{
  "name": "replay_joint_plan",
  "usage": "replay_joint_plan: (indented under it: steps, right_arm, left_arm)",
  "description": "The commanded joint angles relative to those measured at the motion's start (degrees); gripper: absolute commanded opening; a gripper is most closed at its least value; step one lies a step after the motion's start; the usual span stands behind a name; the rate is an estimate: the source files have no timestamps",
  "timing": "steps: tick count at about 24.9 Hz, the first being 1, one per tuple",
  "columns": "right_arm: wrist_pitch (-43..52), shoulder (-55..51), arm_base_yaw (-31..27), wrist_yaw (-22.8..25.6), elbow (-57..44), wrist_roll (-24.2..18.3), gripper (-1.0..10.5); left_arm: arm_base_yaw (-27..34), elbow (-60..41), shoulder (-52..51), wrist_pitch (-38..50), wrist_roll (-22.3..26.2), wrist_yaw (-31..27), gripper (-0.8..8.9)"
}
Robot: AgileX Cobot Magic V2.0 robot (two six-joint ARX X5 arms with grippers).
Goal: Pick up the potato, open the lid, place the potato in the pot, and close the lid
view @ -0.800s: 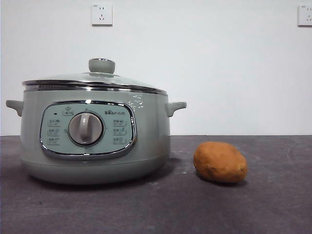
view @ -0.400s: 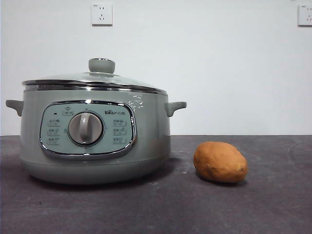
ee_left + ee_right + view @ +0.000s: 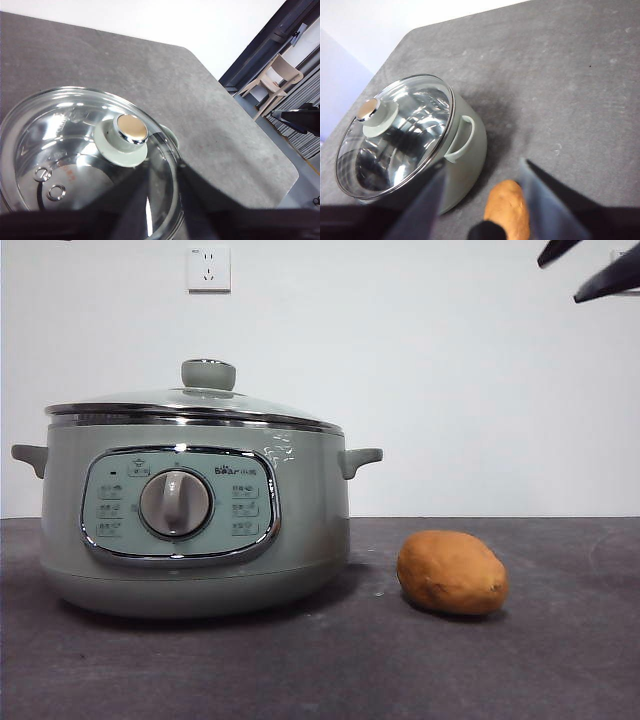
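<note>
The sage-green pot (image 3: 195,510) stands on the left of the dark table, with the glass lid (image 3: 195,402) shut on it. The orange-brown potato (image 3: 452,572) lies on the table to the pot's right, apart from it. High above the potato, my right gripper (image 3: 585,265) shows as two black tips at the top right corner. In its wrist view the right gripper (image 3: 485,202) is open above the potato (image 3: 509,207), beside the pot (image 3: 467,155). My left gripper (image 3: 162,200) is slightly open, out of the front view.
The grey table (image 3: 560,660) runs flat to the right and in front of the potato. White wall sockets (image 3: 208,268) sit on the wall behind. The left wrist view shows the table's rounded corner (image 3: 280,170) and a chair (image 3: 275,75) beyond.
Two black gripper tips have come into the front view at the top right corner. Pot, lid and potato have not moved.
</note>
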Motion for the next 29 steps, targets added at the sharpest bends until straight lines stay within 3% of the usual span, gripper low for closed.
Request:
replay_joint_plan:
  steps: [1,6,11,15,22,29]
  right_arm:
    - [0.37,0.04,1.29,0.52,-0.11,-0.74,4.8]
    - [-2.25,1.95,7.82,7.17,2.03,-2.36,4.8]
    - [-10.16,8.57,17.55,20.06,7.23,-5.22,4.8]
    - [-12.07,15.32,23.32,27.23,9.27,-5.4,4.7]
    - [-8.31,30.49,25.59,27.82,9.29,-5.25,4.7]
    - [-4.42,42.75,25.57,27.45,9.29,-4.94,4.7]
  left_arm:
    - [-0.15,0.09,-0.11,1.16,0.35,0.33,4.28]
    - [-0.39,1.44,-0.11,1.16,0.33,0.31,4.28]
    - [-2.67,4.39,-0.11,0.66,0.37,-1.27,4.27]
    - [-5.03,6.99,-0.11,-0.2,0.44,-3.06,4.27]
    - [-10.99,8.87,-0.11,-0.48,0.66,-4.55,4.27]
    - [-14.58,8.87,-0.11,-0.74,0.92,-10.05,4.27]
